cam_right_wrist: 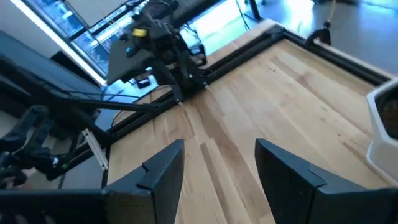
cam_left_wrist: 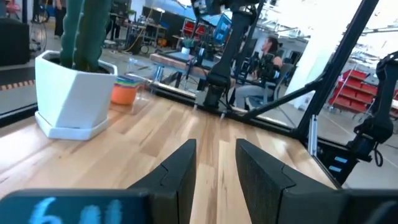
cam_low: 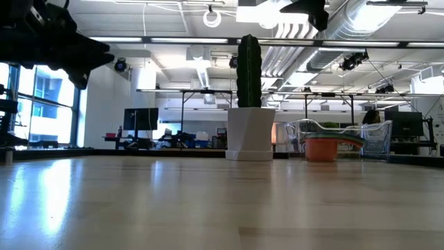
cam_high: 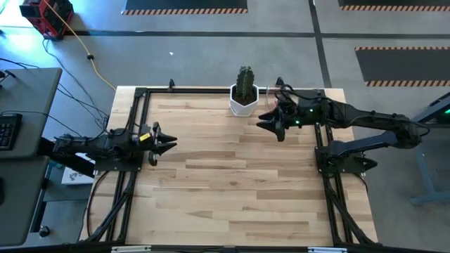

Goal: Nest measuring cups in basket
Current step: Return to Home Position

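Cups (cam_low: 321, 148) lie nested in the basket (cam_low: 378, 139) beside the plant pot (cam_low: 248, 132) at the far edge of the table (cam_high: 232, 183), nearest the right claw (cam_high: 270, 125), which hangs half open, empty and pointed away.

Grey floor (cam_high: 211, 56) — bright windows (cam_low: 41, 104), ceiling ducts (cam_low: 378, 17)

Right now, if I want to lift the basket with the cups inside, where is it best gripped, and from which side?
Probably by the thin upright wall of the basket, at the end away from the pot, coming from above with one finger inside. The cups fill the pot end, while the far end looks bare.
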